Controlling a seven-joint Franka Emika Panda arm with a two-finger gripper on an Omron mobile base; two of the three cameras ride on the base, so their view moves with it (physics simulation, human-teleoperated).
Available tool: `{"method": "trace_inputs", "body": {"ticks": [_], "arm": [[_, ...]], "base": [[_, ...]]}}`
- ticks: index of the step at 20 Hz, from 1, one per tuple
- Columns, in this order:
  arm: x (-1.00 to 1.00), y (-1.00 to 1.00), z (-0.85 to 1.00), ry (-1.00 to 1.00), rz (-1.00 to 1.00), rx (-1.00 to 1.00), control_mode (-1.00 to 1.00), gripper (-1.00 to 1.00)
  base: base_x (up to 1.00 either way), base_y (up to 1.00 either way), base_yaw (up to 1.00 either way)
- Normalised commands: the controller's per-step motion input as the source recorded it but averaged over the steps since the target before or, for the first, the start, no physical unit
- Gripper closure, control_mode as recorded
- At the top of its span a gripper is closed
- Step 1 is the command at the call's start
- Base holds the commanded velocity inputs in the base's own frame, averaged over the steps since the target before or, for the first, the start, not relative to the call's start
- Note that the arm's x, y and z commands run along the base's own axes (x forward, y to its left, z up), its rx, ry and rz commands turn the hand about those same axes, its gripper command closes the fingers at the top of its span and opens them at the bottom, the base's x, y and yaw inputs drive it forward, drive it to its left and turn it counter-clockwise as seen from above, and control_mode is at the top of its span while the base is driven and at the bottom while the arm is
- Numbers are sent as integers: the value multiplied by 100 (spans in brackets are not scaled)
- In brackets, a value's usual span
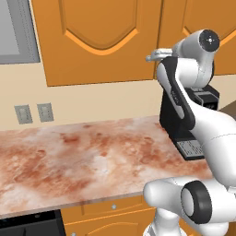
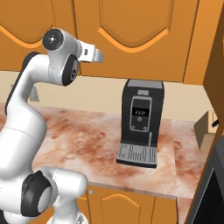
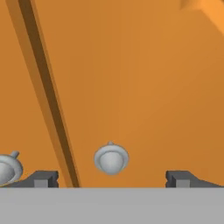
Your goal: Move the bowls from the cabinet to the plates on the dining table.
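Hand view, cabinet (image 3: 144,78) knob (image 3: 111,159) between spread claw (image 3: 111,178) tips

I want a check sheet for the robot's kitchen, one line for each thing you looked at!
Surface: marbled stone counter, bare where it shows.
Job's things: cabinet doors closed; bowls and plates nothing seen.
Clutter: black coffee machine on the counter; small tan box at the right.
Claw: claw open, raised at the cabinet door, a round silver knob between its tips, another knob beside.
Cables: nothing seen.
Surroundings: wall outlets, cream wall, orange drawers below.
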Motion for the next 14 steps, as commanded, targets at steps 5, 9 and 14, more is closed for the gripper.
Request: {"method": "trace_inputs", "body": {"ticks": [5, 9, 14], "arm": [[26, 10, -3, -3, 0, 3, -100, 100], [29, 0, 0, -1, 0, 4, -100, 100], [32, 0, 0, -1, 0, 4, -100, 100]], "base": [[0, 0, 0], [0, 0, 0], [0, 0, 0]]}}
